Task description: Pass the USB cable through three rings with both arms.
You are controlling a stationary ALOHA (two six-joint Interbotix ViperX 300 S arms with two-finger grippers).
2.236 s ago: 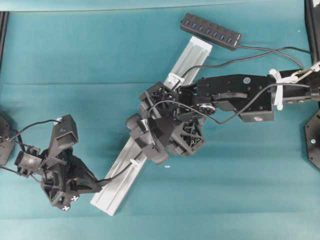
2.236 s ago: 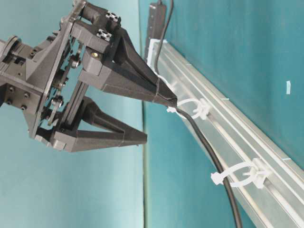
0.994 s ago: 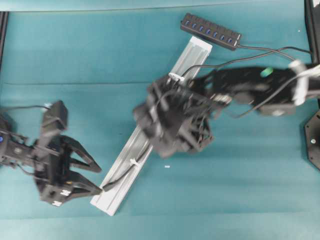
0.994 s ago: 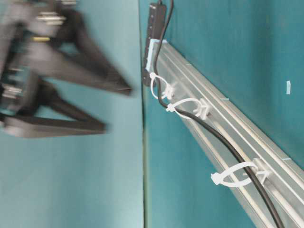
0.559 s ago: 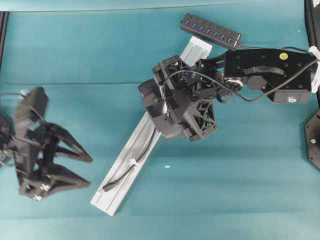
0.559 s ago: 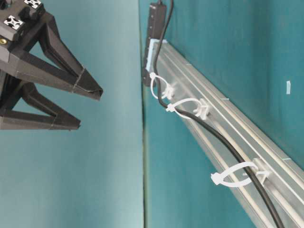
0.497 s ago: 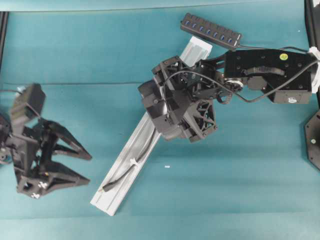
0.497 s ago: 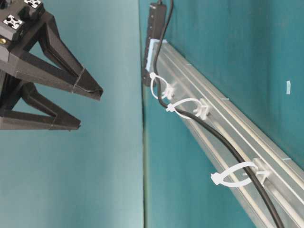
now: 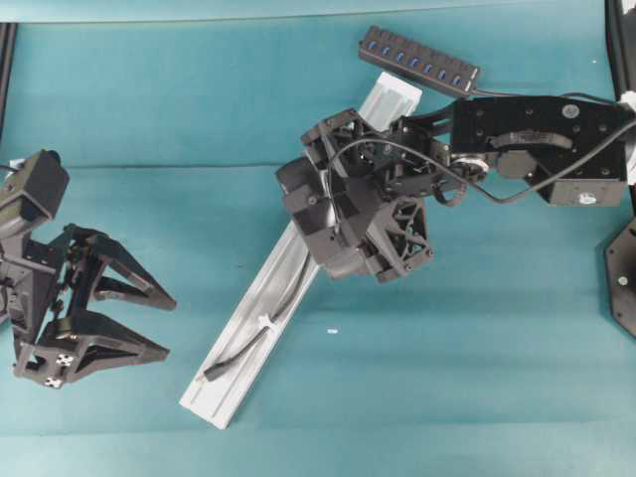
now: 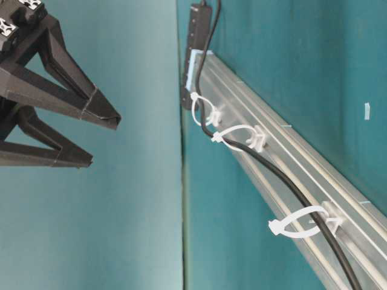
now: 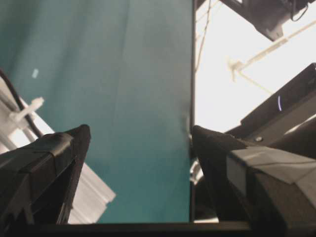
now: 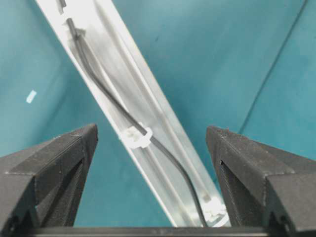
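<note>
We see the USB cable (image 10: 266,166) lying along the aluminium rail (image 9: 248,328), threaded through all three rings (image 10: 299,220) (plug end near the rail's lower end). Our left hand (image 9: 164,325) hangs wide open, well apart from the plug. Our right hand (image 12: 150,143) hovers open above the rail, the cable between its fingers, untouched.

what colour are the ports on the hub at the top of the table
Blue: the black hub carries a row of blue ports, seen best in the overhead view.
</note>
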